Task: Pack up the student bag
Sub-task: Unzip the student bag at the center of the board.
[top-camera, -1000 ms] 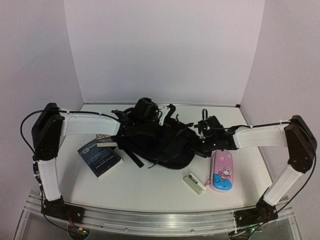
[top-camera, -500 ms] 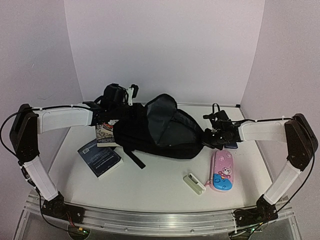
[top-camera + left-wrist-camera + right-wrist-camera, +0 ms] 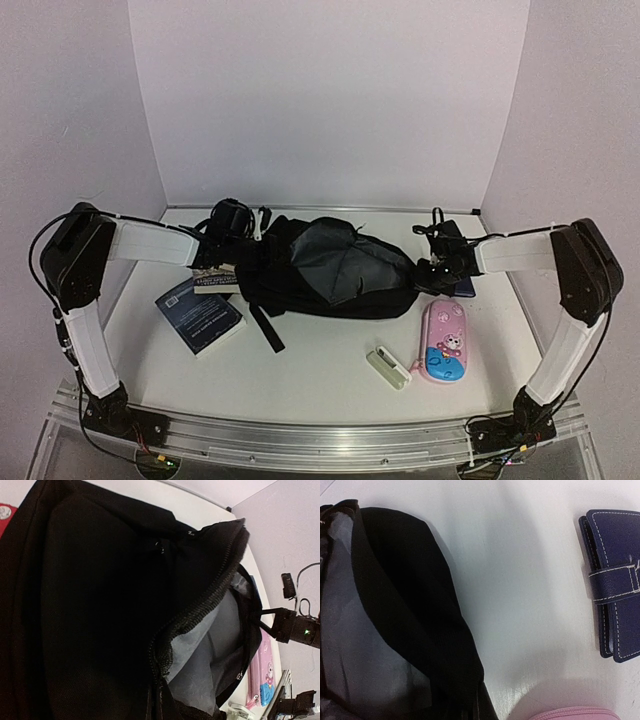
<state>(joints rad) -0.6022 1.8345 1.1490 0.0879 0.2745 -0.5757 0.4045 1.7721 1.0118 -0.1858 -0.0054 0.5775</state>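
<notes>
The student bag (image 3: 330, 268) lies on its side in the middle of the desk (image 3: 320, 385), towards the back wall, between the two arms. Its zipper (image 3: 200, 611) is undone and a flap is folded up, showing grey lining (image 3: 338, 252).

The left end effector (image 3: 232, 225) sits at the zippered edge of the bag's opening, towards the bag's left end. Its fingertips are at the bottom of its own camera's view, closed on that edge. The right end effector (image 3: 437, 268) meets the rim of the bag's opening at the right end, but whether it is clamped there cannot be told.

Just beside the right end effector, on its far side from the bag, a navy wallet (image 3: 615, 585) with white stitching lies flat. A pink pencil case (image 3: 445, 340) rests nearer the front edge, with a small pale box (image 3: 388, 367) to its left. By the left arm a dark blue book (image 3: 200, 313) lies flat, and a second printed item (image 3: 215, 280) sits partly under the arm, touching the bag.
</notes>
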